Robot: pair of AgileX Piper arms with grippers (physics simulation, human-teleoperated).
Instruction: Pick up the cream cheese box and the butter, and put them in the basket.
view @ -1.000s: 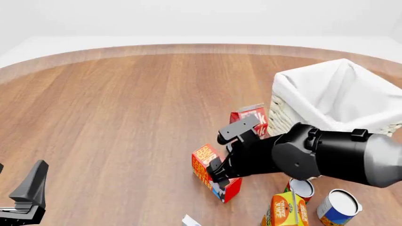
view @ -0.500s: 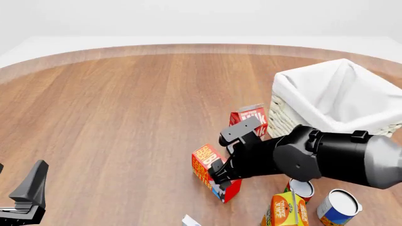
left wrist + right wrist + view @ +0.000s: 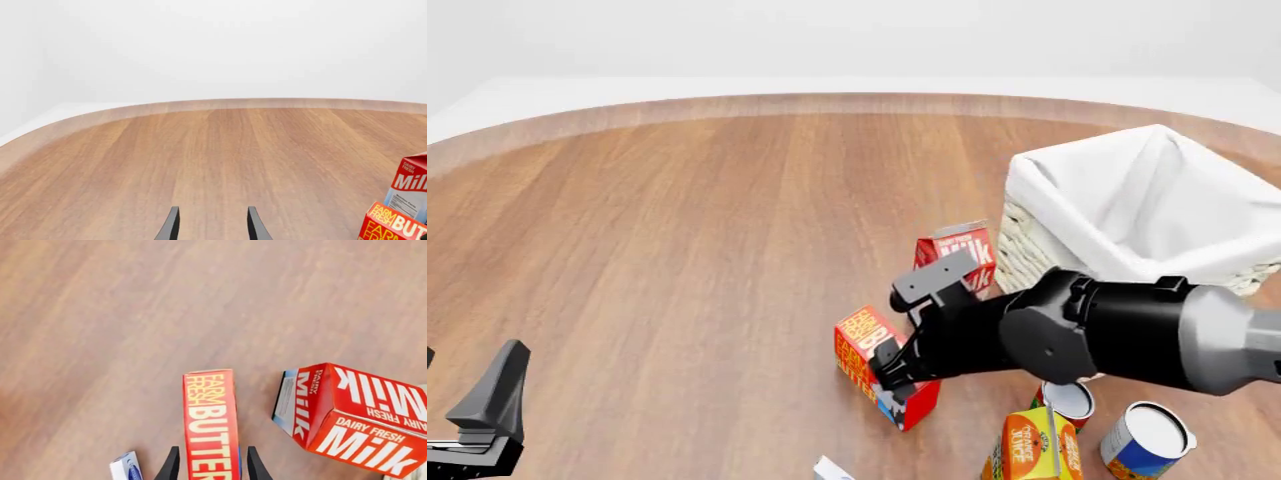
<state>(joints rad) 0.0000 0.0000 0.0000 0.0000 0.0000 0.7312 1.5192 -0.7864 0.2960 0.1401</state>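
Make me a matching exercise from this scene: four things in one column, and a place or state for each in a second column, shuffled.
Things:
1. butter
2. milk carton
3. basket
4. left gripper

Places or states:
A. over bare wood, open, holding nothing
B. below the right gripper's fingers
C. at the table's right, lined with white cloth
D. standing between the butter and the basket

Pairs: 1-B, 2-D, 3-C, 4-A
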